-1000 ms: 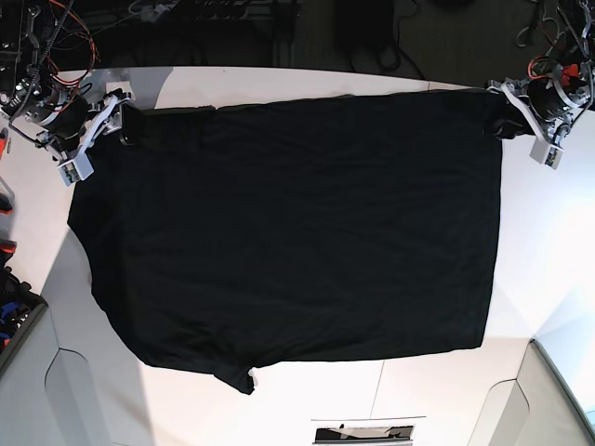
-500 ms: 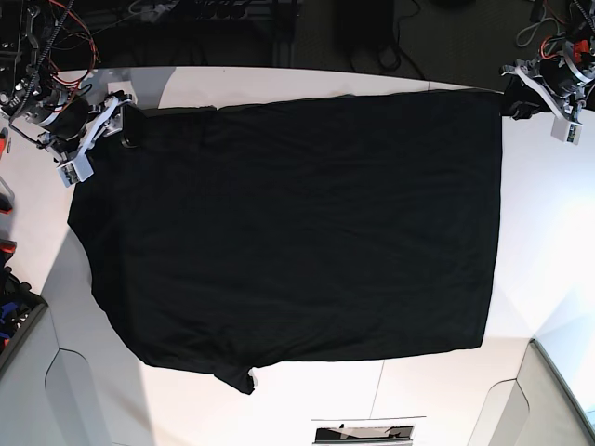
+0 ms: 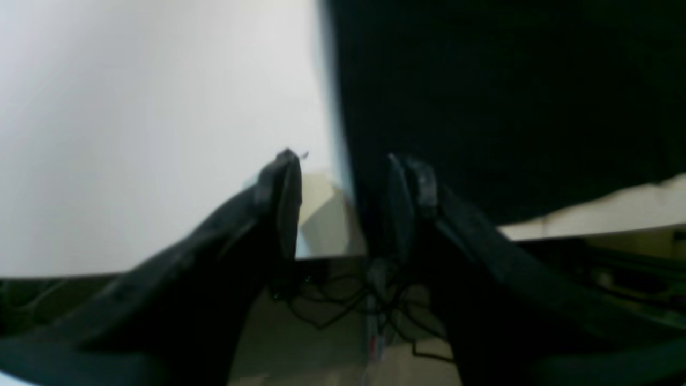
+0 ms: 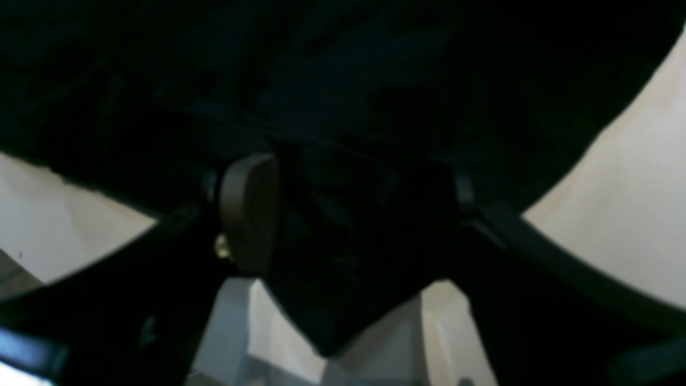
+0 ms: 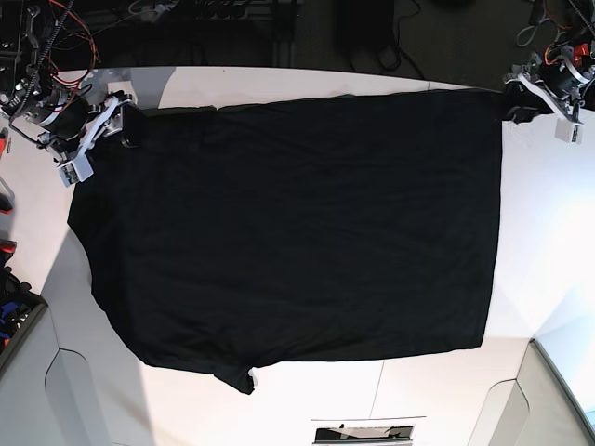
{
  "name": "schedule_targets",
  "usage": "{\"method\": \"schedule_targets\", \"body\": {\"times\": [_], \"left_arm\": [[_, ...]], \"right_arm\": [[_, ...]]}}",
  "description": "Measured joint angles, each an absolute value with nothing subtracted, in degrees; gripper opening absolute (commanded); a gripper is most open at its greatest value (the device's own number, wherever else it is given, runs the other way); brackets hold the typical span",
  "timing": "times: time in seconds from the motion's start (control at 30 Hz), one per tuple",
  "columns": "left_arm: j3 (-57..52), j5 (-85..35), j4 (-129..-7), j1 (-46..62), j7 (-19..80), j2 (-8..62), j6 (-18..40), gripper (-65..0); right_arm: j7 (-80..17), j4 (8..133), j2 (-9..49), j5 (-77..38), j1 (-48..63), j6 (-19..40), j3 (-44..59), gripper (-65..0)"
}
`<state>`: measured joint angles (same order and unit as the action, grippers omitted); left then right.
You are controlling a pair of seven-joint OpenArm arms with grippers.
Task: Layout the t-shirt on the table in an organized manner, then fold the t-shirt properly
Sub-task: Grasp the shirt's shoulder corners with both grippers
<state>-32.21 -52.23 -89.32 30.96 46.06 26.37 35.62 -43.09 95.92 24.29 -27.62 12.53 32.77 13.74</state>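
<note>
The black t-shirt (image 5: 297,223) lies spread flat on the white table (image 5: 548,242), plain side up, with its print hidden and a small pale hem tag (image 5: 252,376) at the front. My left gripper (image 5: 514,105) is open and empty at the shirt's far right corner. In the left wrist view this gripper (image 3: 343,161) hangs over the table edge (image 3: 150,107), just beside the shirt's edge (image 3: 509,96). My right gripper (image 5: 130,128) is at the far left corner. In the right wrist view its jaws (image 4: 348,198) stand wide apart with a fold of the shirt (image 4: 343,69) between them.
A dark bin (image 5: 14,311) with coloured items stands off the table's left side. Cables and gear (image 5: 232,28) lie beyond the far edge. A small device (image 5: 363,432) sits at the front edge. A thin seam line (image 5: 376,390) crosses the table's front.
My left gripper has moved slightly outward at the shirt's far right corner. My right gripper has stayed where it was. The shirt lies as before.
</note>
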Motion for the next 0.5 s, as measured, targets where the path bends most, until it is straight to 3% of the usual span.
{"method": "schedule_targets", "body": {"times": [0.5], "left_arm": [[-25.9,-53.9,-89.5,30.8,45.1,26.7,36.6,-34.9]], "right_arm": [[-43.1,95.9,24.3,-27.6,12.5,32.8,13.7,-25.4]]}}
